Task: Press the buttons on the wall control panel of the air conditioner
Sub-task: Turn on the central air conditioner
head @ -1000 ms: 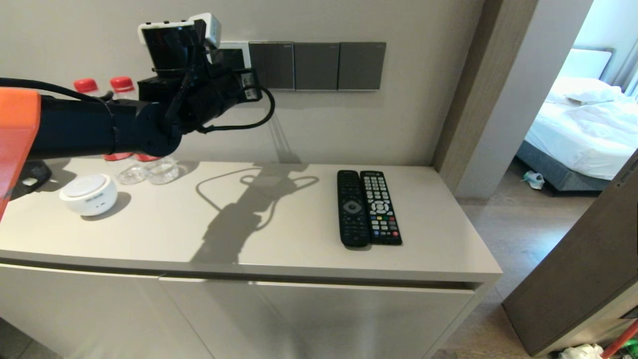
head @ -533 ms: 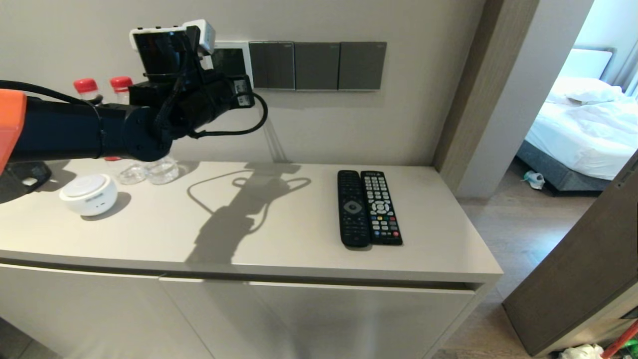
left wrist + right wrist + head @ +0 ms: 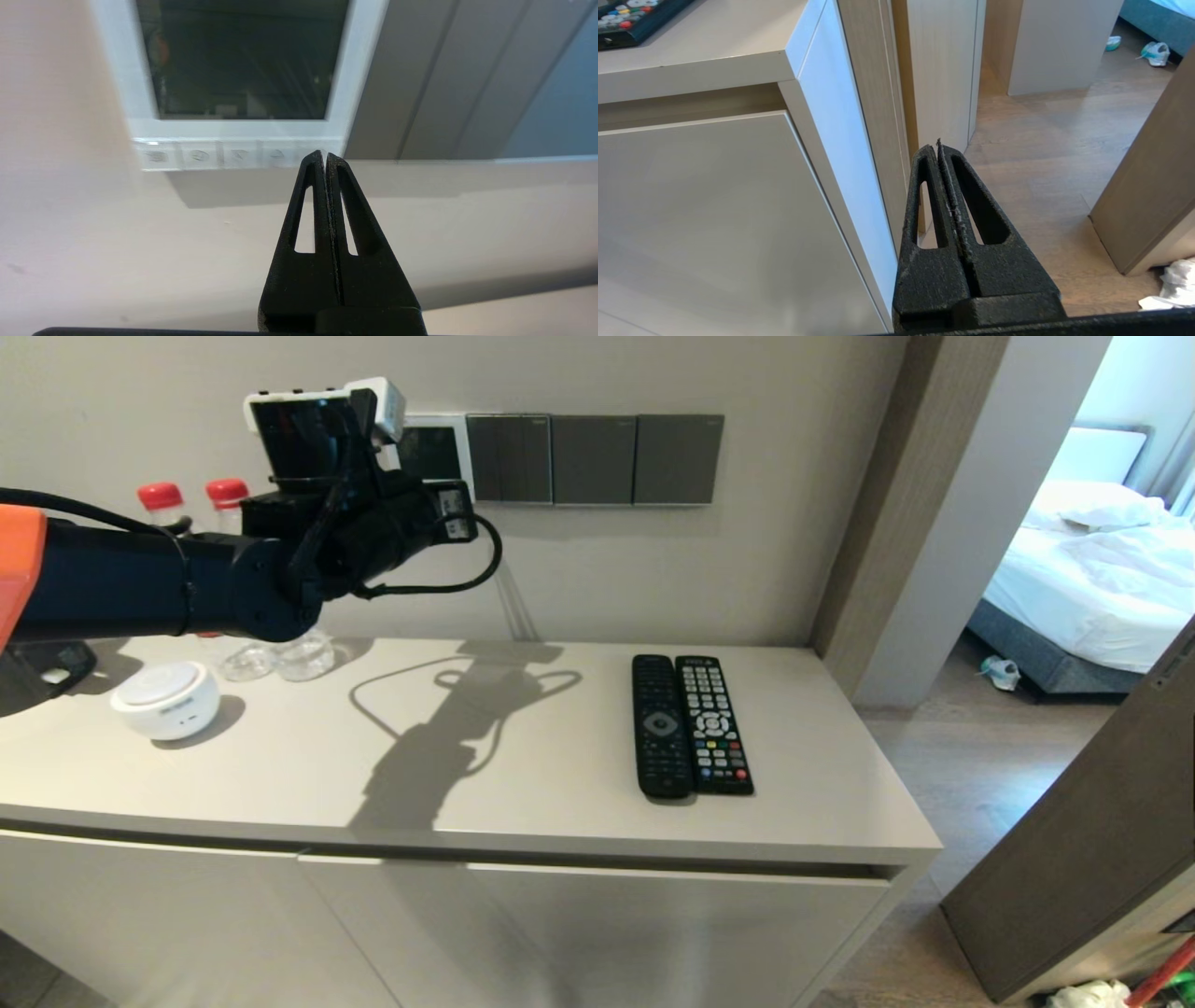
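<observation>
The air conditioner's wall control panel (image 3: 243, 70), one white square with a dark screen, is mounted on the wall just left of three dark grey switch plates (image 3: 594, 459). Along its bottom edge runs a row of buttons (image 3: 219, 155); four show clearly, and the right end of the row sits behind the fingertips. The left end effector (image 3: 324, 156), fingers pressed together, points at that right end, at or just short of it. The left arm (image 3: 168, 590) reaches across from the left, held level above the worktop (image 3: 523, 803). On the worktop lie two remotes (image 3: 691, 724) side by side, two red-capped bottles (image 3: 196, 499) and one white round device (image 3: 166, 698). The right end effector (image 3: 940, 149), fingers together, hangs low beside the cabinet.
</observation>
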Controlling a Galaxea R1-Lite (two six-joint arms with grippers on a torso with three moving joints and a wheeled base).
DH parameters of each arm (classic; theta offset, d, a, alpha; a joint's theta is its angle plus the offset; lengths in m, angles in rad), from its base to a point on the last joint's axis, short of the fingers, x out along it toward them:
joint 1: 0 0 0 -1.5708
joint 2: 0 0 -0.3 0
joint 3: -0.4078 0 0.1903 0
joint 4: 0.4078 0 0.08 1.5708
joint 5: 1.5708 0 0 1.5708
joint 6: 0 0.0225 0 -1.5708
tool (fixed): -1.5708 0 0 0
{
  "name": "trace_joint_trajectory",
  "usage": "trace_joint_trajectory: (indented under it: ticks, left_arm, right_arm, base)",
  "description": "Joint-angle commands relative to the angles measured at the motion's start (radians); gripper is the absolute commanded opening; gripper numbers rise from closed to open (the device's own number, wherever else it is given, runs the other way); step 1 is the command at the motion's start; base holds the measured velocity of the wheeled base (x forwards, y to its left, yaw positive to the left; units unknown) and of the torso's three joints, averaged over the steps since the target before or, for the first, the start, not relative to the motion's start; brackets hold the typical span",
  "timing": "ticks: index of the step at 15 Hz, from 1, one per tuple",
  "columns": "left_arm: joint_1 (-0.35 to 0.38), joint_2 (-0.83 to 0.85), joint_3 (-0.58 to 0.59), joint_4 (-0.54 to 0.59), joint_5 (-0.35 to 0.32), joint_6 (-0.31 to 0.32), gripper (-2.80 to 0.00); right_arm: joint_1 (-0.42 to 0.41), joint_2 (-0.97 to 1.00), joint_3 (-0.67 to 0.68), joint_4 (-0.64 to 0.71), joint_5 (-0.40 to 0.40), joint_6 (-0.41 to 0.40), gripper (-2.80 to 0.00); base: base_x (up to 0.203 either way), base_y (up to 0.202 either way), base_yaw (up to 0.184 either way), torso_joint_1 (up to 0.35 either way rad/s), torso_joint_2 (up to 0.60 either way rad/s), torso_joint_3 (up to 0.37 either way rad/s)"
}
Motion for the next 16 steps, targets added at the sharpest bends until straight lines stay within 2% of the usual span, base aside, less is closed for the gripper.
trace_joint_trajectory:
  ticks: [1, 16]
  left_arm:
    - [-0.002, -0.004, 0.003, -0.004, 0.0, 0.0, -2.8]
    - [0.018, 0.065, -0.073, 0.007, -0.012, -0.001, -2.8]
  right_arm:
    - [0.0, -0.002, 0.0, 0.0, 0.0, 0.0, -2.8]
    - [0.0, -0.002, 0.0, 0.0, 0.0, 0.0, -2.8]
  base:
    - [0.0, 0.0, 0.0, 0.0, 0.0, 0.0]
    - [0.0, 0.0, 0.0, 0.0, 0.0, 0.0]
